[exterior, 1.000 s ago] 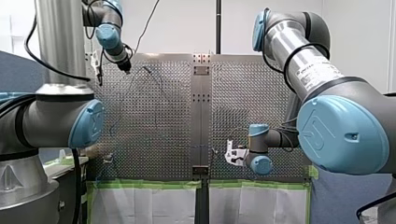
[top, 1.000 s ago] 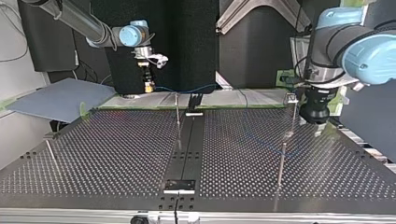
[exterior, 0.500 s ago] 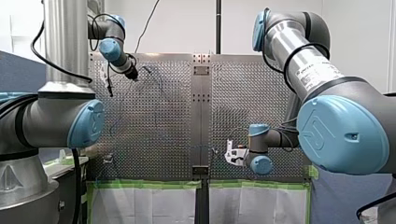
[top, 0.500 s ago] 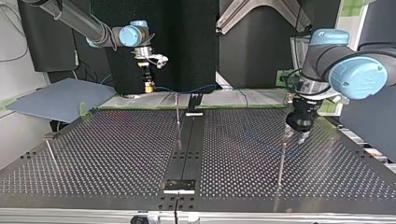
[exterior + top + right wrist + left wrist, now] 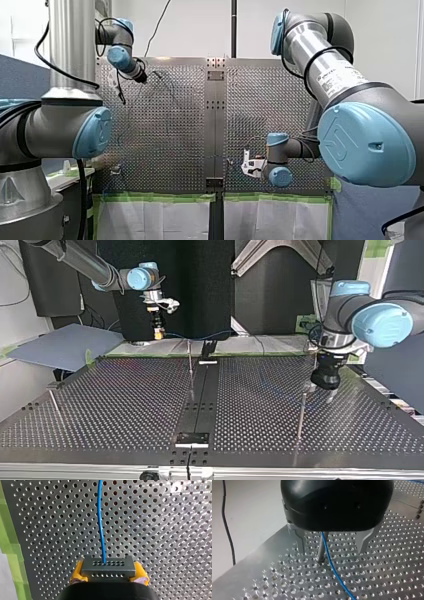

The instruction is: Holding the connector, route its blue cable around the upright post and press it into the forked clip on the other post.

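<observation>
Here, towards the back right in the top view, your left gripper (image 5: 321,390) hangs low over the perforated table (image 5: 125,400), metal fingers (image 5: 298,538) spread either side of a thin upright post (image 5: 321,548), the blue cable (image 5: 333,567) running just beside it. Far back at upper left, your right gripper (image 5: 158,333) pinches the connector (image 5: 107,566) between yellow pads (image 5: 76,574), cable leading straight ahead.
</observation>
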You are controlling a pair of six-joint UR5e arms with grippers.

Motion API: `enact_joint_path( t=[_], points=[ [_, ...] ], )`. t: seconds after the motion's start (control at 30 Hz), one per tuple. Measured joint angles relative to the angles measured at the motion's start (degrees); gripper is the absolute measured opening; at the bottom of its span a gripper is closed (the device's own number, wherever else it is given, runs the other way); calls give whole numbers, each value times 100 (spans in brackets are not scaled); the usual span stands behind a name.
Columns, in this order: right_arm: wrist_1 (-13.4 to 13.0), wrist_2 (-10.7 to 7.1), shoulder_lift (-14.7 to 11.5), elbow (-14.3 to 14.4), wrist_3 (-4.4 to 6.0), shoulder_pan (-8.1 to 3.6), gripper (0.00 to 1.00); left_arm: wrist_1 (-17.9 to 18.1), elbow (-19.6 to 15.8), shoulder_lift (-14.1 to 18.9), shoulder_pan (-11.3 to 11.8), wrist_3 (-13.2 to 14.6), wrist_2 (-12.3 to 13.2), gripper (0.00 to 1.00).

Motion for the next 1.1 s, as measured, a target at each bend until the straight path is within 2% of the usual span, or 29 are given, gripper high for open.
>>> enact_joint_path(
  t=[0.27, 0.53, 1.1],
  points=[
    [6, 0, -1, 1, -5, -10, 0, 427, 7, -353, -48, -299, 13, 100],
    [-9, 0, -1, 1, -8, -11, 0, 801, 25, -419, -5, -523, -126, 100],
    [0, 0, 0, 2, -23, -12, 0, 1597, 106, -579, -16, -691, -413, 100]
  ],
)
